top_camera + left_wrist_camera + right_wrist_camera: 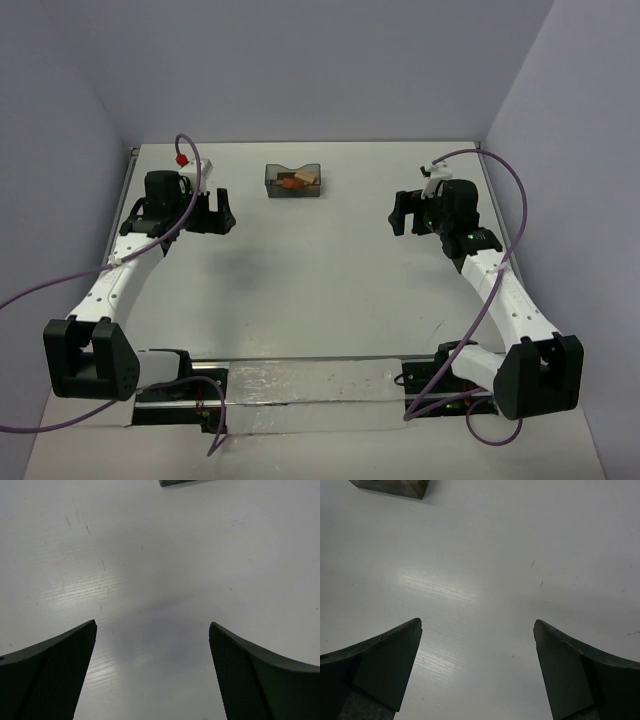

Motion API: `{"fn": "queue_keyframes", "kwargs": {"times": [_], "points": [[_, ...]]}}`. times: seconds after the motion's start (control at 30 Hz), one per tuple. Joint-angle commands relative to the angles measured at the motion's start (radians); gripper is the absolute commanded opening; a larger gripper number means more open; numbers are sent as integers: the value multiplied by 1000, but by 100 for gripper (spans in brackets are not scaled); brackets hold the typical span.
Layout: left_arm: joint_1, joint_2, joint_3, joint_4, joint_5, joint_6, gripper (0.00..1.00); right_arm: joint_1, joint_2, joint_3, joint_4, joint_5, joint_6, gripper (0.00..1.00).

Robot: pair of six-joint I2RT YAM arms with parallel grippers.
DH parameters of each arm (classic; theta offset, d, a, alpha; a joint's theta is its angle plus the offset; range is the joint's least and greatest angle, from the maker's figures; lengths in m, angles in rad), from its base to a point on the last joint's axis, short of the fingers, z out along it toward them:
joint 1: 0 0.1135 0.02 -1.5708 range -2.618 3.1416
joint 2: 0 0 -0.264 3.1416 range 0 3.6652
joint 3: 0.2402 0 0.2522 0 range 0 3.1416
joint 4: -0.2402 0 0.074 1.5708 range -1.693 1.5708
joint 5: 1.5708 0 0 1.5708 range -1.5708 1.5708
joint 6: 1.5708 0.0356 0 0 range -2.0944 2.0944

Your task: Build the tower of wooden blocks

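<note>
Nearest the lens on each wrist are my own dark fingers, and both pairs stand wide apart with nothing between them: my left gripper (152, 630) and my right gripper (477, 625) each hang over bare white tabletop (320, 290). By my reckoning the tower is not begun: no block stands anywhere on the tabletop, so every pick and every placement is left to do. The wood blocks (301, 181) all lie in the small dark translucent bin (270, 185) at the far middle of the tabletop, between my two grippers and a little beyond them. From above I make out a reddish piece and light tan pieces heaped together; I cannot count them or tell their shapes.
</note>
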Motion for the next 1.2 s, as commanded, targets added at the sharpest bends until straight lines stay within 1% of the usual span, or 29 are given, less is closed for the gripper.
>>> {"fn": "queue_keyframes", "kwargs": {"times": [0.0,0.1,0.23,0.33,0.43,0.47,0.5,0.53,0.57,0.7,0.77,0.87,1.0,1.17], "points": [[9,2,14,32,-11,20,99,0,-20,2,36,-1,-5,100],[8,51,93,12,-19,20,99,0,-14,3,36,-3,-7,100],[5,153,194,16,-67,18,99,0,-2,8,33,1,-7,100],[1,238,299,19,-71,56,99,0,7,12,28,5,-8,100],[0,400,459,-5,-40,74,95,0,17,14,25,12,-11,100],[-1,435,494,-11,-31,73,93,0,18,12,26,12,-11,100],[-2,470,537,-38,-15,71,88,0,21,14,25,14,-11,100],[-3,510,577,-39,-14,65,87,0,21,14,26,14,-10,100],[-8,566,665,-61,-16,53,85,0,26,16,24,16,-11,100],[-23,751,832,-102,-22,-11,82,-2,38,15,25,26,-15,100],[-38,806,898,-114,-36,-28,81,0,47,16,24,34,-17,100],[-54,870,952,-109,-61,-64,81,-2,61,22,22,39,-17,100],[-66,929,986,-96,-64,-108,82,-1,78,26,21,44,-17,100],[-84,974,1011,-92,-71,-130,81,0,102,33,18,45,-16,100]]}}
